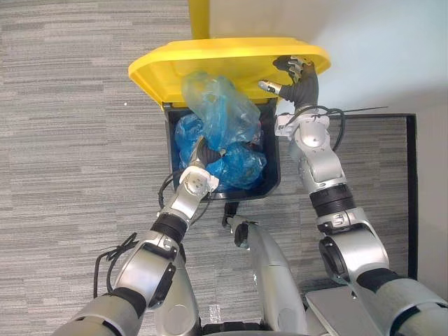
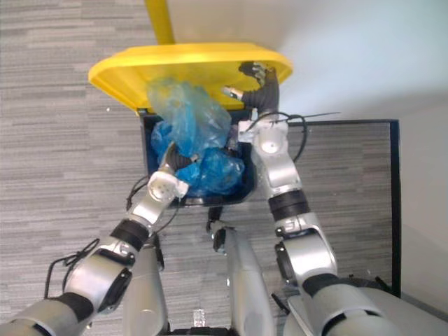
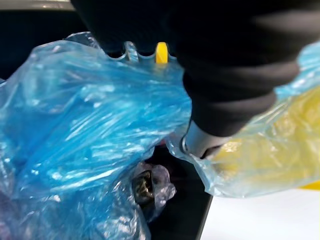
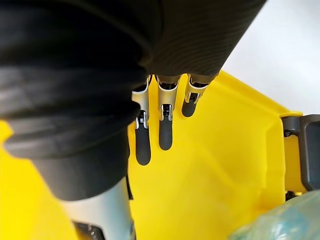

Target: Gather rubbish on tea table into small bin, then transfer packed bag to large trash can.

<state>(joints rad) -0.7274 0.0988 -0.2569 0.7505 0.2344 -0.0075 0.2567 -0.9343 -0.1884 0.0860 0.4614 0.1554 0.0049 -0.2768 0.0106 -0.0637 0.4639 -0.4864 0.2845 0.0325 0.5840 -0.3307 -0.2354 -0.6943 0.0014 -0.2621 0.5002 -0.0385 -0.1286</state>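
Observation:
A dark large trash can [image 1: 274, 176] stands on the floor in front of me with its yellow lid [image 1: 210, 59] swung up. My right hand [image 1: 297, 74] is open, and its straight fingers [image 4: 165, 131] lie flat against the underside of the lid. A crumpled blue plastic bag [image 1: 220, 108] billows over the can's mouth, above more blue bags [image 1: 241, 168] inside it. My left hand [image 1: 203, 150] reaches into the can from the front and is buried in the blue plastic [image 3: 90, 125]. A small dark bit of rubbish [image 3: 145, 186] shows through the film.
Grey carpet [image 1: 70, 140] spreads to the left and front of the can. A white wall [image 1: 378, 49] rises behind it, with a yellow upright [image 1: 199, 17] at the top. A thin black frame [image 1: 411, 182] borders the floor on the right.

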